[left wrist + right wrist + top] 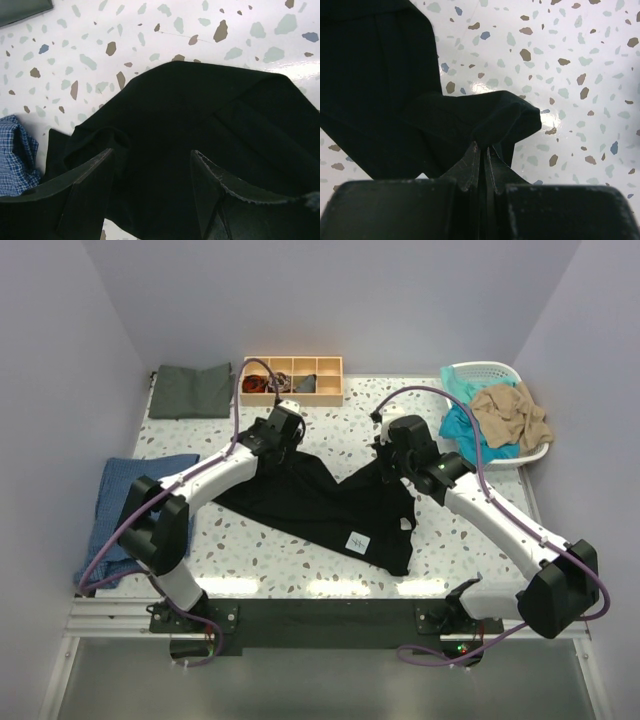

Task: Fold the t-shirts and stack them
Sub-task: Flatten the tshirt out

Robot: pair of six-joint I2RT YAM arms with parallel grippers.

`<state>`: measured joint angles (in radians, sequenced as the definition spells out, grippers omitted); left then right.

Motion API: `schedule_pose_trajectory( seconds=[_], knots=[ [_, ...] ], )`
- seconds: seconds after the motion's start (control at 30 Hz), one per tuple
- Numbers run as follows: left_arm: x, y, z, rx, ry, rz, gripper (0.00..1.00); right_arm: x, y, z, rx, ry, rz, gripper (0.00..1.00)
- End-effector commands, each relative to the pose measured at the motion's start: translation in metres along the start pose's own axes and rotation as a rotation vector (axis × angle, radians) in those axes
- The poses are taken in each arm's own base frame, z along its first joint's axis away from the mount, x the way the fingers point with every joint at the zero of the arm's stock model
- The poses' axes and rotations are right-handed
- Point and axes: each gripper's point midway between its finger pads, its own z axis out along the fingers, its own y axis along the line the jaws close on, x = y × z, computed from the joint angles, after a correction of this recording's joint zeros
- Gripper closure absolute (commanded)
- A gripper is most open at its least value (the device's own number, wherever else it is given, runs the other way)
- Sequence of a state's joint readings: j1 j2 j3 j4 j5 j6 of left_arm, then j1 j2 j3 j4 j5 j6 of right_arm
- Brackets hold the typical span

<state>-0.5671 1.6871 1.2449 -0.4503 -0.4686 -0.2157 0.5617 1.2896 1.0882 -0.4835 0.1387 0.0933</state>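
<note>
Progress looks early. Nearest the arm bases, the black t-shirt (pixel 320 502) lies spread but rumpled across the middle of the table (pixel 250 560), its white tag (pixel 358 541) facing up on the near part. No tidy fold shows in it yet.

At the shirt's far right edge the right gripper (pixel 482 147) is pressed together, pinching a raised fold of the black cloth. At its far left edge the left gripper (pixel 150 160) hangs with its fingers spread over the cloth. Nothing is caught between them, and whether the tips touch the fabric cannot be told.

Left of the black t-shirt, a blue checked cloth (pixel 125 510) lies along the table's side. Beyond the shirt to the far left, a grey-green shirt (pixel 192 390) lies flat and squared, which reads as one piece already folded. Nothing is stacked on it.

Straight beyond the black t-shirt sits a wooden tray (pixel 341 380) with small cloth bundles in some compartments. Far right of the shirt, a white basket (pixel 500 371) holds a teal shirt (pixel 462 425) and a tan shirt (pixel 512 410), both in a loose heap and seemingly waiting their turn. So one looks done, one is in hand, and at least two are left, plus the stacking.

Underneath is a glossy white surface flecked with tan, blue and green chips, throwing glare near its front edge. Plain pale lilac walls (pixel 330 300) close it in on three sides.
</note>
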Motion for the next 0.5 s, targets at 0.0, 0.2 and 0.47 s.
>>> schedule_pose_trajectory(
  seconds=[0.0, 0.2, 0.47],
  knots=[
    [-0.001, 0.017, 0.001, -0.090, -0.001, 0.012, 0.34, -0.010, 0.000, -0.002, 0.000, -0.043, 0.014, 1.00],
    [0.017, 0.024, 0.010, -0.156, 0.055, 0.019, 0.34, -0.008, -0.002, -0.001, 0.010, -0.040, 0.016, 1.00],
    [0.035, 0.026, 0.015, -0.187, 0.097, -0.004, 0.35, -0.007, -0.003, -0.001, 0.016, -0.039, 0.013, 1.00]
  ],
)
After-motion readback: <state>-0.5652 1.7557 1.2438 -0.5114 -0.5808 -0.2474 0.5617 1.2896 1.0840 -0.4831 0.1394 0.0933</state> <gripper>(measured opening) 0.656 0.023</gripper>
